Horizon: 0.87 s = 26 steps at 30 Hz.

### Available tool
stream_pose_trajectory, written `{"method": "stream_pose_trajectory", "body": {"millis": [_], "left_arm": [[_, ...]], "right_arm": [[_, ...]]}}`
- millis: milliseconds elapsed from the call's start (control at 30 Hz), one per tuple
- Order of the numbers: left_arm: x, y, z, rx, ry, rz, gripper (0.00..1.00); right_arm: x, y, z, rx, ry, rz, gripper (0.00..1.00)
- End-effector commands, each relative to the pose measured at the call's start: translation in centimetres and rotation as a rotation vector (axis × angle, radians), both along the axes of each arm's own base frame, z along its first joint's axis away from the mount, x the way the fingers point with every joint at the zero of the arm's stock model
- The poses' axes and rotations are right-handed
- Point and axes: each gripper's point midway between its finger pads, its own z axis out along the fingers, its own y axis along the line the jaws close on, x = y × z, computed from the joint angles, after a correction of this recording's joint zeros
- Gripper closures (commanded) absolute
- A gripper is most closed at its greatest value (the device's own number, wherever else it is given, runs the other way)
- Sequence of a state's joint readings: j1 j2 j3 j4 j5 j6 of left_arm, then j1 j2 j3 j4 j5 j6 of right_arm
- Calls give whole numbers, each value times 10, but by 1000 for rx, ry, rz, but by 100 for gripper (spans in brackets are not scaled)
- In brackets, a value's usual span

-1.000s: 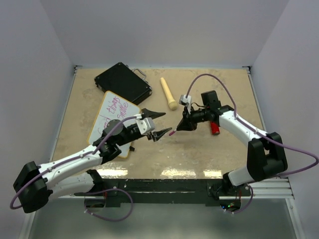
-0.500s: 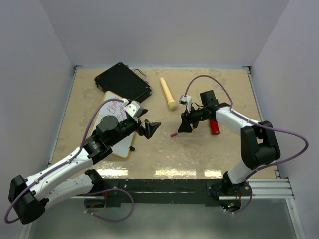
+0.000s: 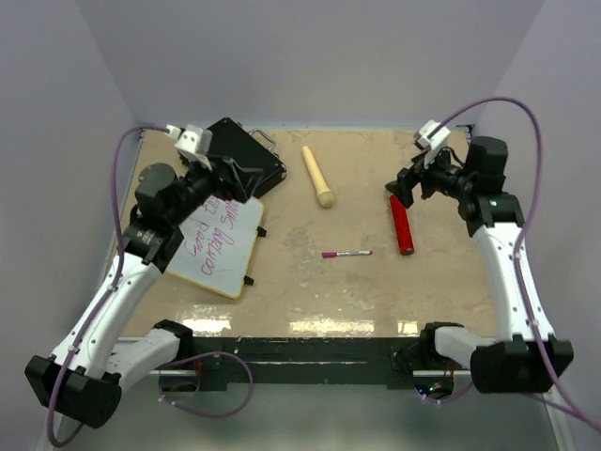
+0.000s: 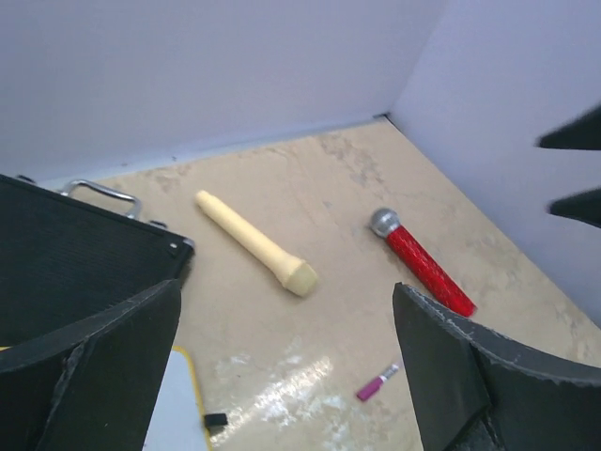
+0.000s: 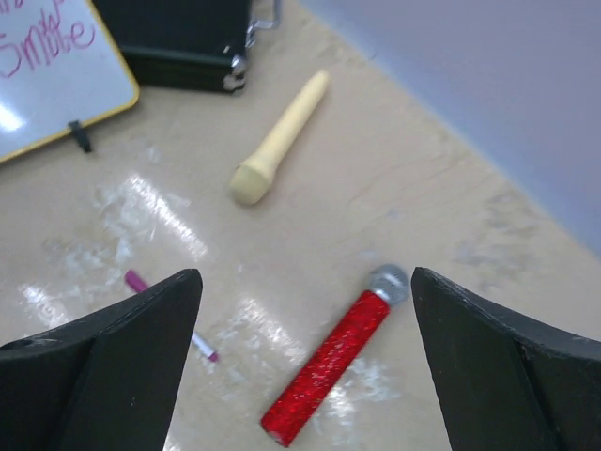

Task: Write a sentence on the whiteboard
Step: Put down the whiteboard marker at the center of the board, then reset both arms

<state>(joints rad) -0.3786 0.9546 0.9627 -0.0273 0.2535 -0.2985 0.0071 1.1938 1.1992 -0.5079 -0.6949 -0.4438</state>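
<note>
The whiteboard [image 3: 223,261] lies at the left of the table, yellow-framed, and the sentence [image 3: 212,235] crosses it in two magenta lines. Its corner [image 5: 66,89] shows the word "Smile". A magenta marker [image 3: 346,254] lies by itself mid-table, also visible as the marker [image 4: 377,382] and the marker [image 5: 138,281]. My left gripper [image 3: 244,178] hangs open above the board's far edge, near the black case, holding nothing. Well above the red microphone, my right gripper [image 3: 405,190] stands open and empty. Wide-apart fingers [image 4: 94,366] and fingers [image 5: 507,357] frame the table and things lying on it.
A black case [image 3: 235,153] sits at the back left, touching the board's far edge. A beige wooden handle [image 3: 318,177] lies behind the marker. A red glitter microphone [image 3: 402,224] lies right of the marker. Walls enclose the table on three sides.
The right gripper opened and left the marker on the table. Both arms pulled back and up from the centre, the left to the back left, the right to the back right.
</note>
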Motion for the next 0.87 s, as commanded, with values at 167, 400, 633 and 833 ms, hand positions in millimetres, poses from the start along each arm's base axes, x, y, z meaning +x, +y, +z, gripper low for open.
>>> {"method": "stream_pose_trajectory", "body": {"millis": [167,400,633,833], "left_arm": [[6,28,53,-30,-18,29,0],[-6,38,49,-2,-39,66,0],[-10,40,48,17,-45,66,0],[-11,39,44,26,-40,58,0]], "right_arm": [[-29,-45,127,259,-236,-468,1],[-32,-70,160,358,-299,-647,1],[-34,-77,158,341,-329,-672,1],[-35,-68,148,335,-319,-619,1]]}}
